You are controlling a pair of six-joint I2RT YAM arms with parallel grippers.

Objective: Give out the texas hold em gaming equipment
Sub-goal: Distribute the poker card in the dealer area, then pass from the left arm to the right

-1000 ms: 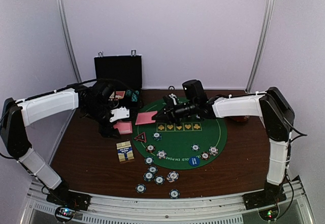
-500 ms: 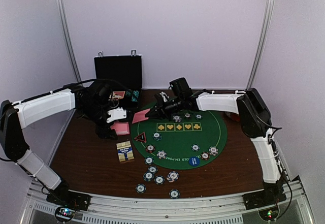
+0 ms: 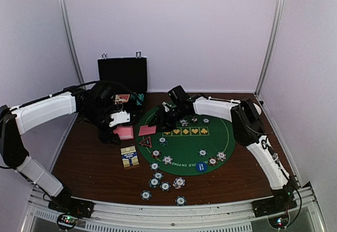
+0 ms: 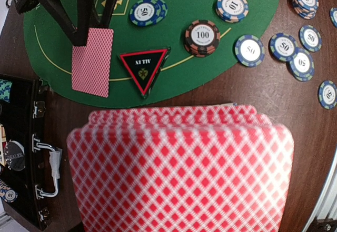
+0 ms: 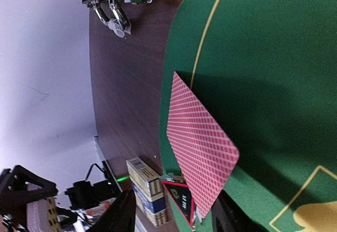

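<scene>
**Top view**
- Left jaws: closed on the deck [image 3: 125, 132] at centre left, just off the mat [image 3: 216, 140].
- Right jaws: low over the card [image 3: 147, 130] on the mat's left edge. I cannot tell their gap from here.
- Risk: I judge the arms crowded. A wide swing could clip the deck or the case [image 3: 122, 77].
- Chips [image 3: 154, 182]: loose at lower centre, easily scattered by a low pass.
- Room: dark wooden tabletop [image 3: 84, 158], pale lilac walls [image 3: 174, 32], metal posts [image 3: 68, 32].

**Left wrist view**
- Deck [image 4: 179, 169]: fanned across the lower frame, hiding the jaws that hold it.
- Risk: a fan that loose may shed cards if I tilt the wrist.
- Card [image 4: 92, 62]: flat at upper left, just beside the triangle [image 4: 143, 69], with the right jaws' black tips at its top edge.
- Risk: if I pull away low, a tip could drag the card off the mat.

**Right wrist view**
- Right jaws: apart, the card [image 5: 200, 153] lying free between them.
- Surface: the green felt [image 5: 253, 58] should hold a card. I expect the bare wood [image 5: 126, 84] at left to let it slide.
</scene>
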